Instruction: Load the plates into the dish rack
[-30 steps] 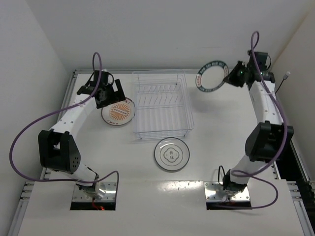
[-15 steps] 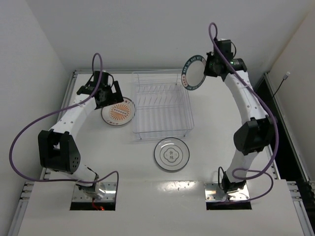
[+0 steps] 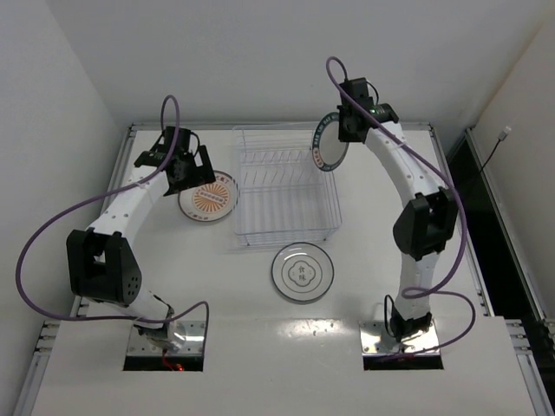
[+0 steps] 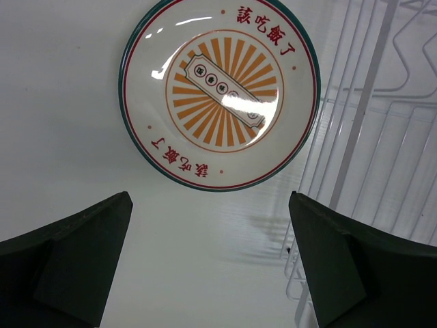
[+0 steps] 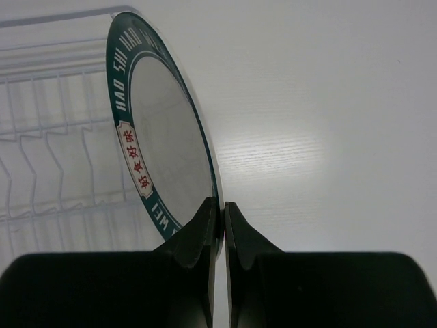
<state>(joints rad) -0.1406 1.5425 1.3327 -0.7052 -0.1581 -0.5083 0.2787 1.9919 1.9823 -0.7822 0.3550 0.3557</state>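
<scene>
Your right fingers (image 5: 201, 232) are pressed together on the rim of the teal-banded plate (image 5: 160, 137), one finger on each face. The plate stands on edge in the grip, its lettered band turned toward the dish rack (image 3: 286, 232).

Over the last second your right arm has swung this plate in from the far right corner of the tabletop (image 3: 217, 286). It now hangs in the air at the rack's far right corner, above the wires and not yet in any slot. The carry looks nearly done. What remains is probably to line the plate's edge up with a gap in the row of upright wires and lower it in. From these views you cannot tell which slot it is over.

Your left fingers (image 4: 82, 246) are spread wide apart, holding nothing, and have not moved in that second. They hover above the near edge of the orange sunburst plate (image 4: 220, 92), which lies flat on the tabletop just beside the rack's left wall.

The white plate with the thin dark ring (image 3: 302, 271) lies flat just in front of the rack, untouched. The rack holds no plates yet, so all three are left to load.
</scene>
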